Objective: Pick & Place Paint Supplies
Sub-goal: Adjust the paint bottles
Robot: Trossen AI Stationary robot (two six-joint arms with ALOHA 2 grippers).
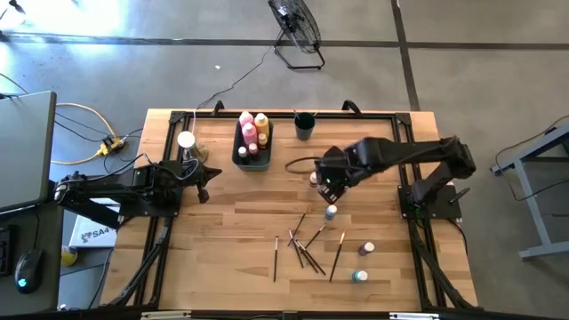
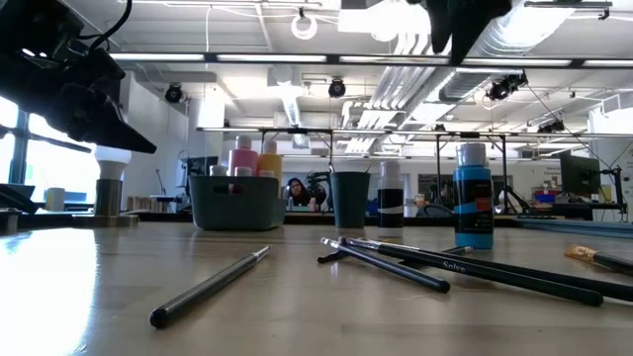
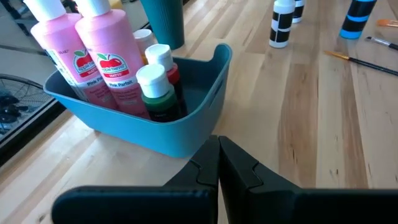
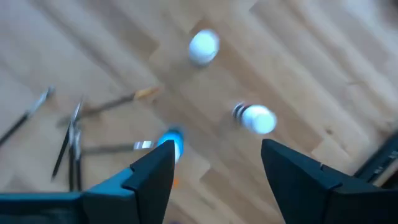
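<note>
Blue bin (image 3: 199,118) holds pink bottles (image 3: 109,62), capped paints (image 3: 155,87).

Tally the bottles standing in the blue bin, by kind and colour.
Tall pink bottles: 2
Tall yellow bottle: 1
Small green bottle: 1
Small red bottle: 1
Small bottle behind them, colour unclear: 1
Total: 6

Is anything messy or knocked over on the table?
Yes, a bit messy. Several paintbrushes lie scattered, some crossed over each other on the wood, not in the cup. A few small bottles stand alone, away from the bin that holds the others. Nothing looks spilled or broken.
</note>
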